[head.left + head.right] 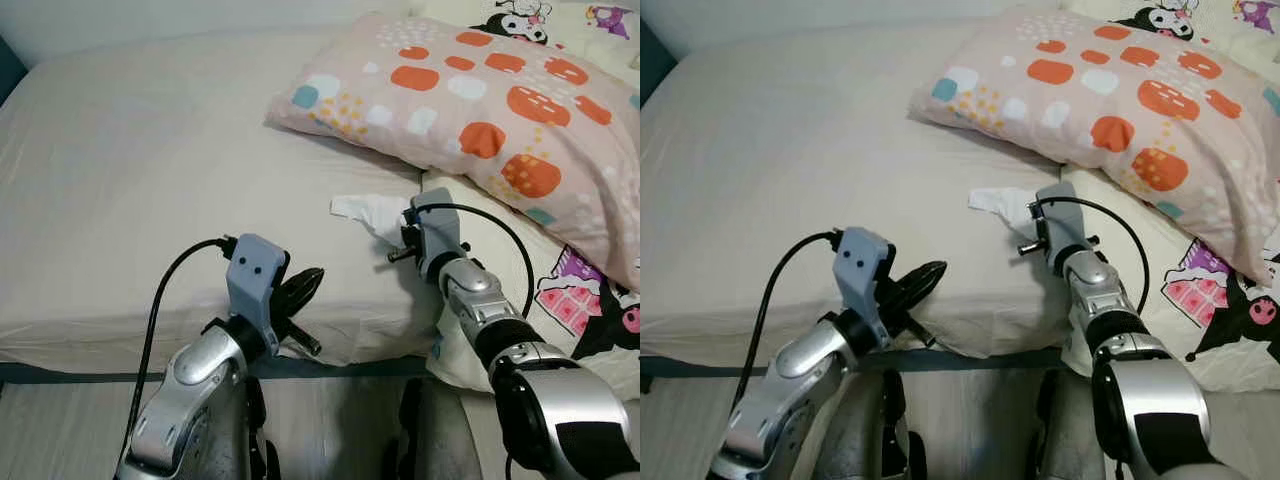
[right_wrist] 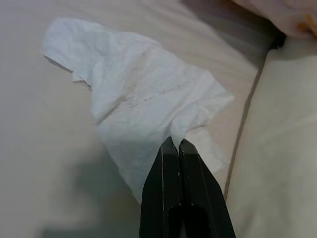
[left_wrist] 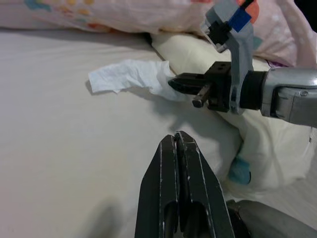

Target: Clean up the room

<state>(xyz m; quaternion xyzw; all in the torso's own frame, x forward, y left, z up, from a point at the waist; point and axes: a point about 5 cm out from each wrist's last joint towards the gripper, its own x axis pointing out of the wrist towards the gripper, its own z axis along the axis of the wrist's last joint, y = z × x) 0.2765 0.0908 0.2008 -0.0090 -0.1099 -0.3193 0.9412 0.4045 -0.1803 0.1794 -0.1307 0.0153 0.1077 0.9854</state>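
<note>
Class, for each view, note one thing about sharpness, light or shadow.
Eye views: even soft light, sharp; pillow casts a shadow on the bed. Left wrist view: near claw sharp. Right wrist view: claw shadows the tissue.

A bed (image 1: 150, 180) with a smooth cream sheet spreads out ahead of both claws. Beyond the right claw (image 1: 400, 232) lies a pink pillow (image 1: 470, 95) (orange, white and teal blotches, tilted over the bed's far corner). Just beside that claw, on its outer side, sits a pale cushion (image 1: 590, 300) printed with cartoon characters, partly tucked under the pillow.
</note>
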